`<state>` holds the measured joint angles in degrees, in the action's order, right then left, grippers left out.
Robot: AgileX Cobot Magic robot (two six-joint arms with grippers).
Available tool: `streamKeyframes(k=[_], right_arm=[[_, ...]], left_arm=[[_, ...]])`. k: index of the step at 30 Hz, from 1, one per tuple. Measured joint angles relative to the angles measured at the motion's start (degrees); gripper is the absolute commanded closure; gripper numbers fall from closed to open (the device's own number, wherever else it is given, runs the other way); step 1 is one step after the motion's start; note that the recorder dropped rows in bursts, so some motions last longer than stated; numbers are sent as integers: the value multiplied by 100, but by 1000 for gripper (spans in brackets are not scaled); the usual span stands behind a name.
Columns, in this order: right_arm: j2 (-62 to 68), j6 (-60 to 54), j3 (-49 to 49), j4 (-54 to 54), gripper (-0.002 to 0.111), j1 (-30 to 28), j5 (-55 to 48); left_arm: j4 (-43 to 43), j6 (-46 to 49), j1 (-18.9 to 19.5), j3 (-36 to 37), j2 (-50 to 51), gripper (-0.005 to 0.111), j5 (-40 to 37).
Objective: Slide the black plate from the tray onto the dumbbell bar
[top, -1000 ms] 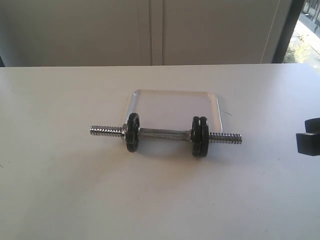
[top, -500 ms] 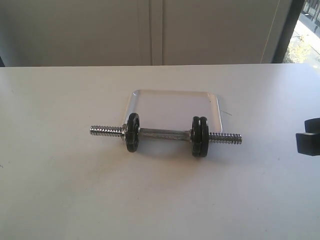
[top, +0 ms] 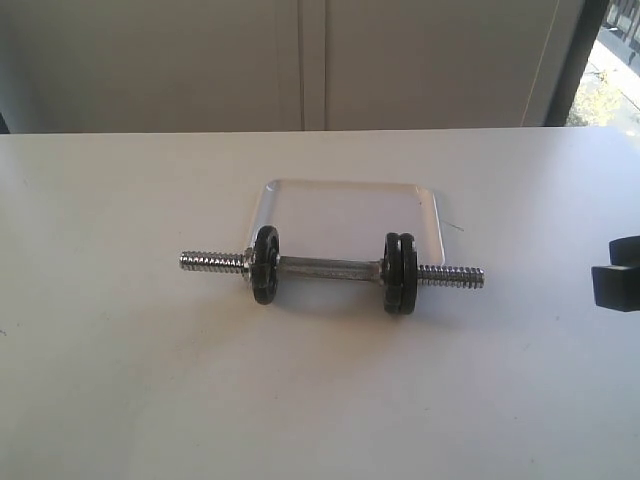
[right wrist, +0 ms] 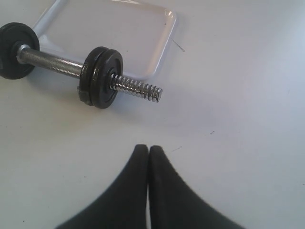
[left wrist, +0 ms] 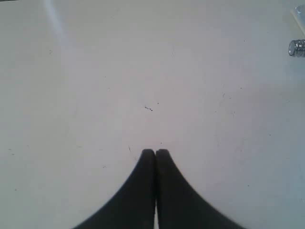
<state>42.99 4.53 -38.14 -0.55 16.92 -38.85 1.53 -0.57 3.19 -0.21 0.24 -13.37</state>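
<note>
Looks finished: the tray (top: pixel 345 210) holds no plate.
One plate (top: pixel 265 266) sits left on the bar (top: pixel 330 268), two more right; my left gripper (left wrist: pixel 155 152) and right gripper (right wrist: pixel 145 149) are pressed together, empty.

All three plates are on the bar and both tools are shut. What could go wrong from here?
1. No collar shows on the right threaded end, so the black plates there could slide off if the dumbbell bar tilts.
2. One plate on one side, two on the other: a mid-bar lift would likely tip.
3. Resting on round plates, the bar could roll across the table.
</note>
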Motion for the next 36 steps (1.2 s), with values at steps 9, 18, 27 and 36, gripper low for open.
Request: streamKeyframes(k=[9,18,27,36], right_arm=[[0,0,0,0,108,0,0],[0,0,0,0,108,0,0],[0,0,0,0,108,0,0],[0,0,0,0,108,0,0]], left_arm=[[0,-33,0,0,0,107,109],[0,-33,0,0,0,107,131],[0,-33,0,0,0,107,131],[0,-33,0,0,0,107,131]])
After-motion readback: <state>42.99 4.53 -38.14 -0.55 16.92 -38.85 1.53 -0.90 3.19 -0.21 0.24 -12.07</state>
